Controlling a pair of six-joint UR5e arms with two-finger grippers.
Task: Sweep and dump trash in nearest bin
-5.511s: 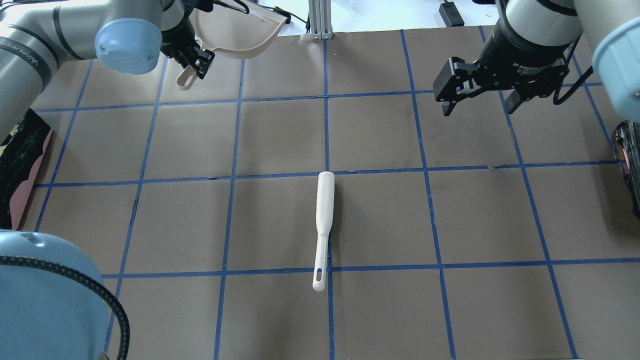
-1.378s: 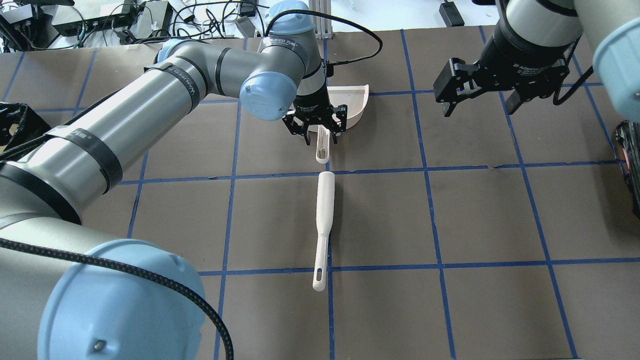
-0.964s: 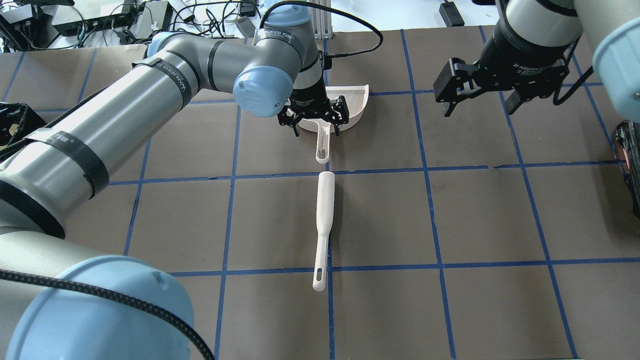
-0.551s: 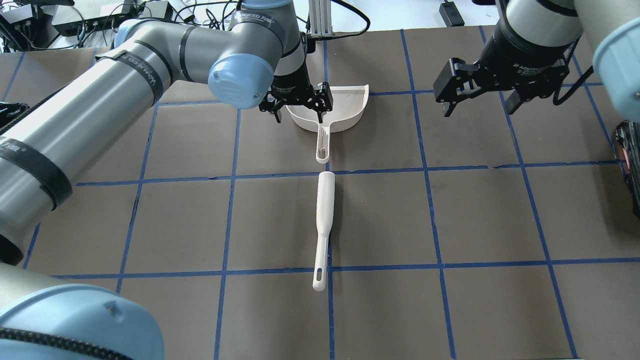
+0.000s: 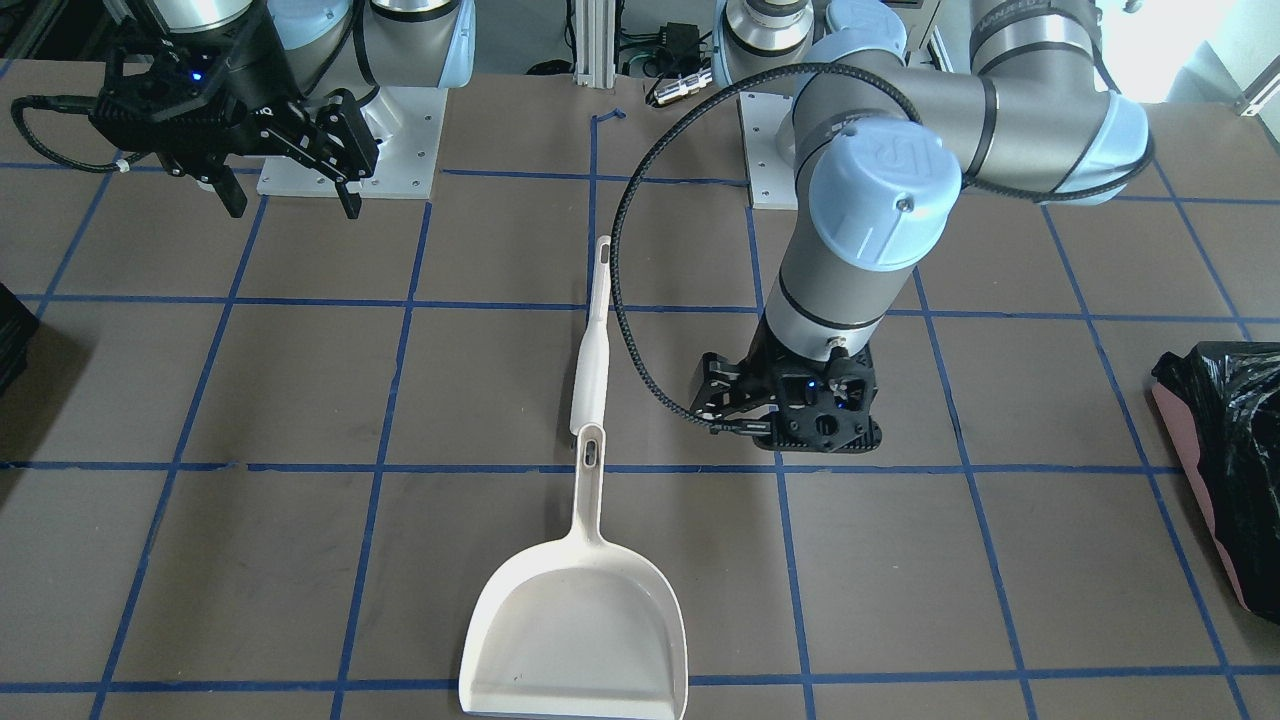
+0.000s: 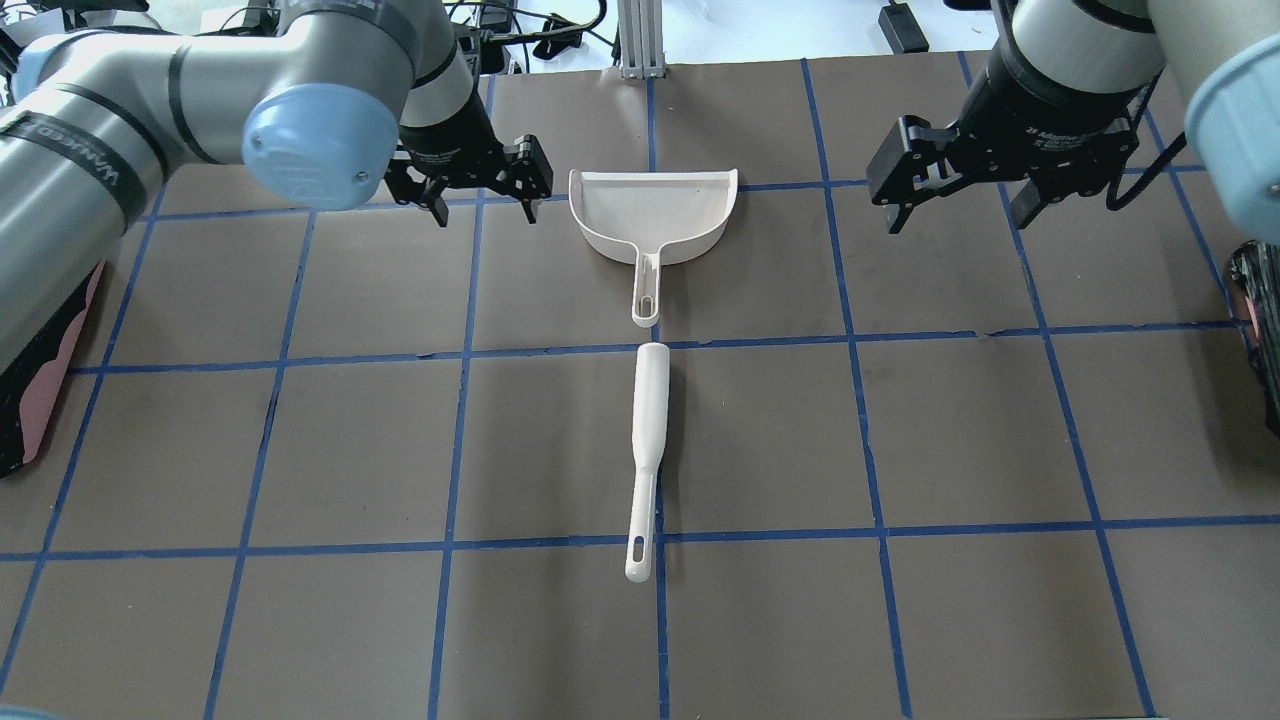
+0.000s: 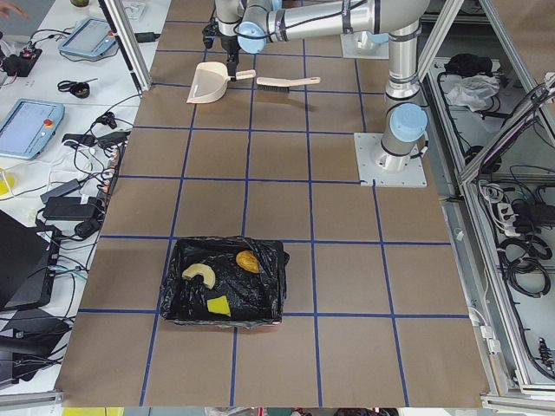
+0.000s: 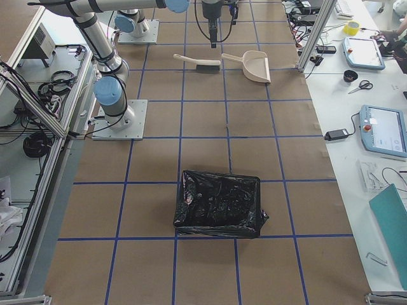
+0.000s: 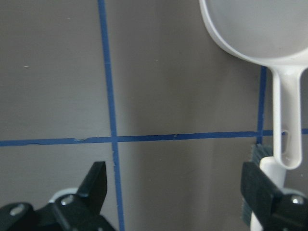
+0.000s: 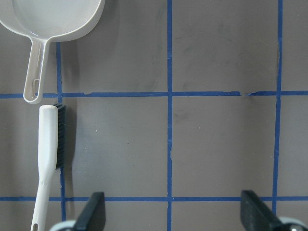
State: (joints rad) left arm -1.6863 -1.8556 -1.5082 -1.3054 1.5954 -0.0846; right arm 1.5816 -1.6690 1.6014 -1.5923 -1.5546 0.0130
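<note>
Left hand (image 6: 483,203) wide open, empty, beside dustpan (image 6: 655,210); handle (image 6: 647,288) points toward robot.

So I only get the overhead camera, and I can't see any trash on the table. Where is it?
Observer: The left side view shows it in the bin at the robot's left: roll, croissant and yellow block lie on the black liner.
Operator: What's in the other bin?
Observer: The right side view shows only crinkled black bag there.
Operator: Is the brush bristly?
Observer: Yes, the right wrist view shows dark bristles along its head.
</note>
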